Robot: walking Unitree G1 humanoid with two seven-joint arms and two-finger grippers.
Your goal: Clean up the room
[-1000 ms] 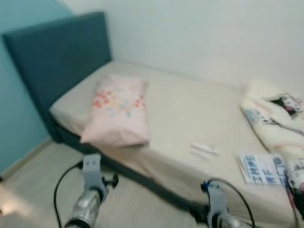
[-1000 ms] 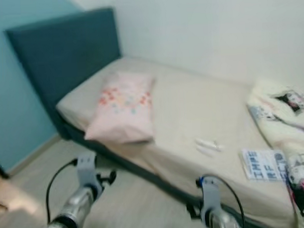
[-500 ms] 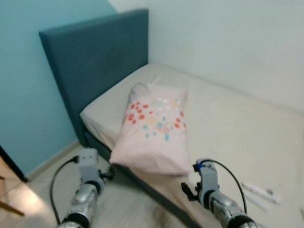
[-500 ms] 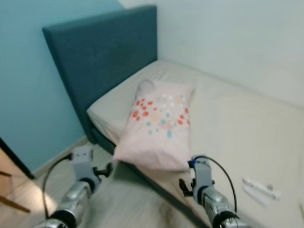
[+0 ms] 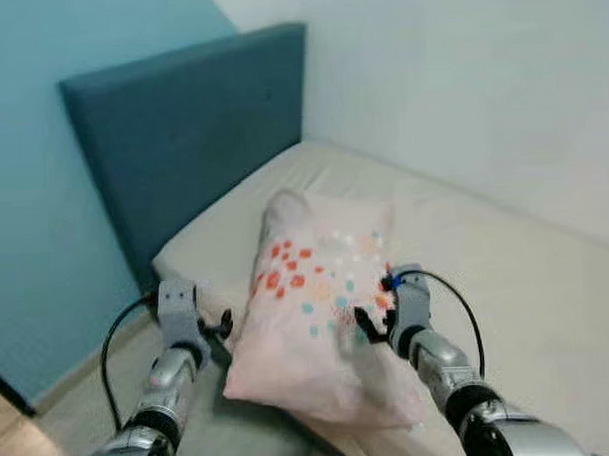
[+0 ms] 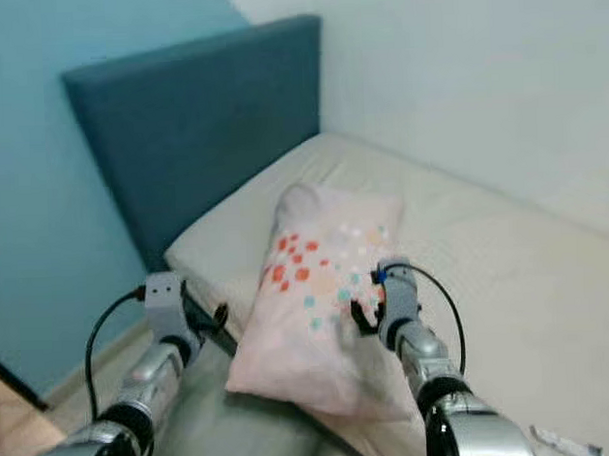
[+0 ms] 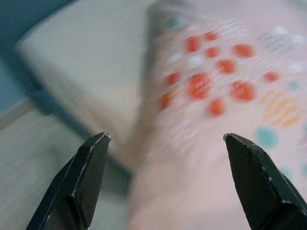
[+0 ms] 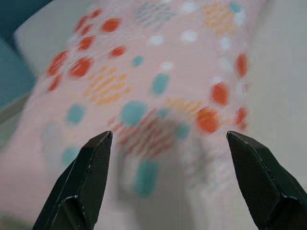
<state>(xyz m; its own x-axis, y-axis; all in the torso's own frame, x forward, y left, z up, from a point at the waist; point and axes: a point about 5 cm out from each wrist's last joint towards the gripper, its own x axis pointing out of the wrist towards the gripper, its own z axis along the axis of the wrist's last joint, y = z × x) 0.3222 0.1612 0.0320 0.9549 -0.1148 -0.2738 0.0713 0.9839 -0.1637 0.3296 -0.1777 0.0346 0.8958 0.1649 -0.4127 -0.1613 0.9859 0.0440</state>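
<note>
Both pincers gape: right pincer (image 8: pixel 168 182) over pillow (image 5: pixel 322 307), left pincer (image 7: pixel 165 184) at its edge by bed (image 5: pixel 506 271)

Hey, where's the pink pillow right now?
The pink pillow lies on the bed near its front edge, below the blue headboard, between the open left gripper and right gripper.
</note>
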